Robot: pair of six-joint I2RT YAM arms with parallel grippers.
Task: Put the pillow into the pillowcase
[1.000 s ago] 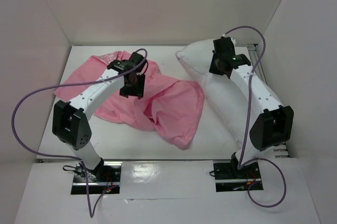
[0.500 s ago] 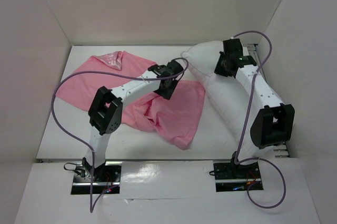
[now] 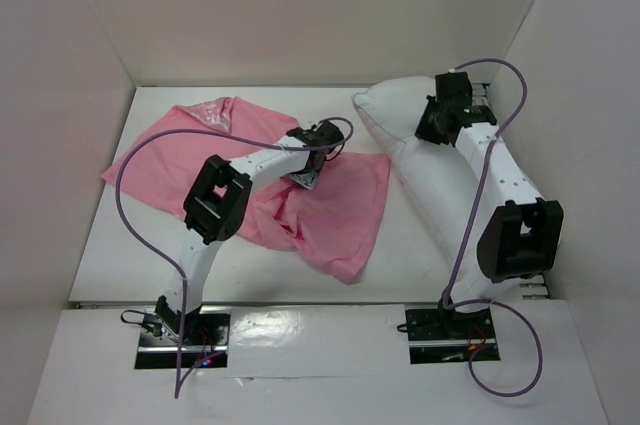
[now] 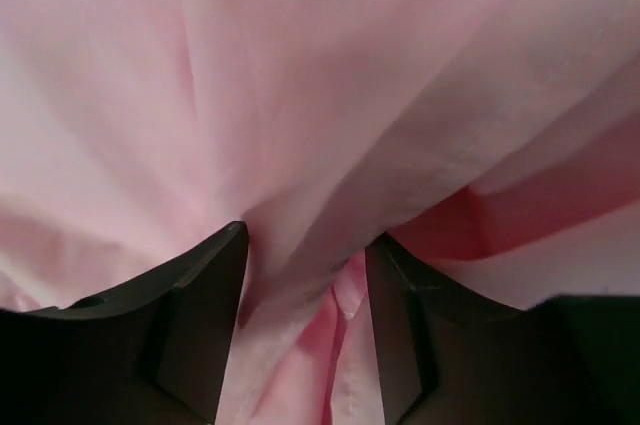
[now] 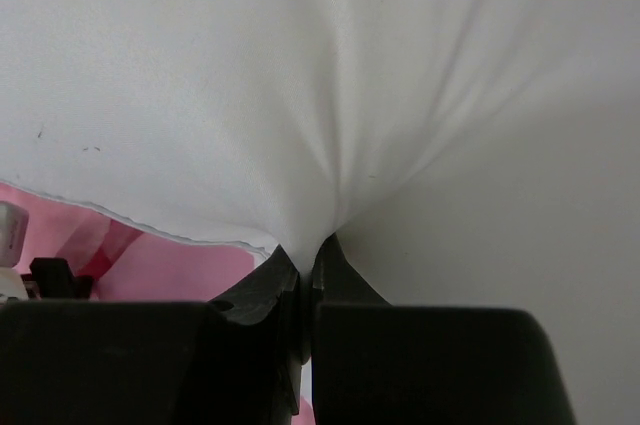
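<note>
Since a second ago the left gripper (image 3: 305, 176) has been sweeping rightward over the pillowcase (image 3: 340, 210), while the right gripper (image 3: 436, 123) has been drawing the pillow (image 3: 395, 135) slightly to the right. The left jaws are standing apart, with a raised fold of pink cloth lying between them. The right jaws are pinching together on the pillow's edge, the pillow bulging ahead of them and the pillowcase lying off to their left.
</note>
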